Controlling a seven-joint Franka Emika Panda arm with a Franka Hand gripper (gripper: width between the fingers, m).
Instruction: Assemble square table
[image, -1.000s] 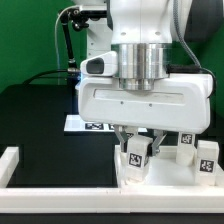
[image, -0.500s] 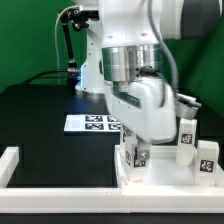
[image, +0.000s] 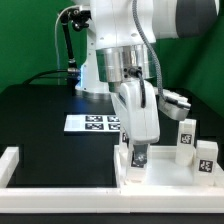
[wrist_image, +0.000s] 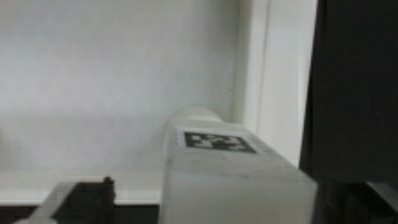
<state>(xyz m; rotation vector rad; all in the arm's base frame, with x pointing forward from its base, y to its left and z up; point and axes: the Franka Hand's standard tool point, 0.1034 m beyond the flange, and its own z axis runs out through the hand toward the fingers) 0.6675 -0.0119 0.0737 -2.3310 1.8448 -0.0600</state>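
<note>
On table: black surface (image: 40, 115), green wall behind
Slab (image: 165, 178): 5 o'clock, white
Gripper (image: 138, 152): open around leg block (image: 139, 157)
Marker board (image: 92, 123): centre

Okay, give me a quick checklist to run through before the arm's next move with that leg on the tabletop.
1. Gripper over the white tagged leg block: ok.
2. Fingers closed on that leg: no, they are open.
3. Leg upright on the large white plastic square tabletop slab: ok.
4. Leg seated in a corner socket: cannot tell.
5. Two other white tagged leg blocks clear of the arm: ok.
6. Flat white marker board untouched: ok.
</note>
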